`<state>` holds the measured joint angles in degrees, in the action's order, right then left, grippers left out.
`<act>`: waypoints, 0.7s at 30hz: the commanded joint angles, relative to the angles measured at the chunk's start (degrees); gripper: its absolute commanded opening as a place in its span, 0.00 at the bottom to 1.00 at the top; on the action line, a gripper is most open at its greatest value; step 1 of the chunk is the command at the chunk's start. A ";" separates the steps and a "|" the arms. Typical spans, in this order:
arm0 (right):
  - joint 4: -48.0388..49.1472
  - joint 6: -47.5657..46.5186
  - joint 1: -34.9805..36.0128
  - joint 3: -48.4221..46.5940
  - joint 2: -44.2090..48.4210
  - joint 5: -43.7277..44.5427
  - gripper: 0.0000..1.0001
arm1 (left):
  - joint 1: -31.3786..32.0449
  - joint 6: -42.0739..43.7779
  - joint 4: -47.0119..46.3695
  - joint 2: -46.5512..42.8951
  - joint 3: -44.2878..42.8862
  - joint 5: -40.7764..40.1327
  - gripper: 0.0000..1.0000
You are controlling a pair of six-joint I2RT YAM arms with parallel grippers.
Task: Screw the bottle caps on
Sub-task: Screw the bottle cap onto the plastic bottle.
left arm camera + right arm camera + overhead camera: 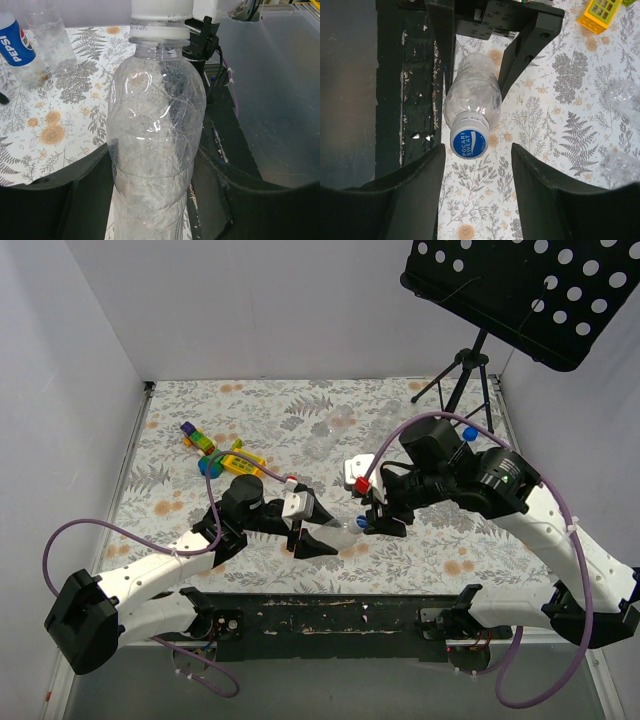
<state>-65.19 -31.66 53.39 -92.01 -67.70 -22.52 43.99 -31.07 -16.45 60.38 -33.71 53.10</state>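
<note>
A clear bottle [155, 115] is held level in the air over the table, and my left gripper [152, 200] is shut round its body. In the top view that left gripper [318, 537] holds the bottle [343, 529] with its neck pointing right. A white-rimmed blue cap [469, 142] marked Pocari Sweat sits on the neck. My right gripper [477, 152] faces the cap end-on and is open. The cap is by the fingertips, nearer the left finger [420, 185], and touches neither. From above the right gripper [374, 517] is just right of the bottle.
A Pepsi-labelled bottle [15, 45] and a bare clear bottle [50, 40] lie farther back on the flowered cloth. Colourful toy blocks [215, 455] lie at the back left. A black tripod [465, 370] with a perforated black desk [530, 290] stands at the back right.
</note>
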 commanded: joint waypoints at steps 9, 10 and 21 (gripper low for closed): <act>-1.78 -5.08 0.76 -1.86 -2.87 -4.90 0.54 | -0.31 0.31 1.59 -0.61 -2.50 3.67 0.19; -1.70 -5.25 0.76 -1.77 -3.05 -4.90 0.52 | -0.31 0.39 1.68 -0.53 -2.67 3.76 0.19; -1.79 -2.01 1.11 0.68 -5.16 -5.43 0.16 | -0.31 0.31 0.46 -2.63 -1.88 1.49 0.19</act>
<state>-67.66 -35.77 54.08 -92.03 -71.85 -27.00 43.62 -30.92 -13.50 60.29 -33.93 55.33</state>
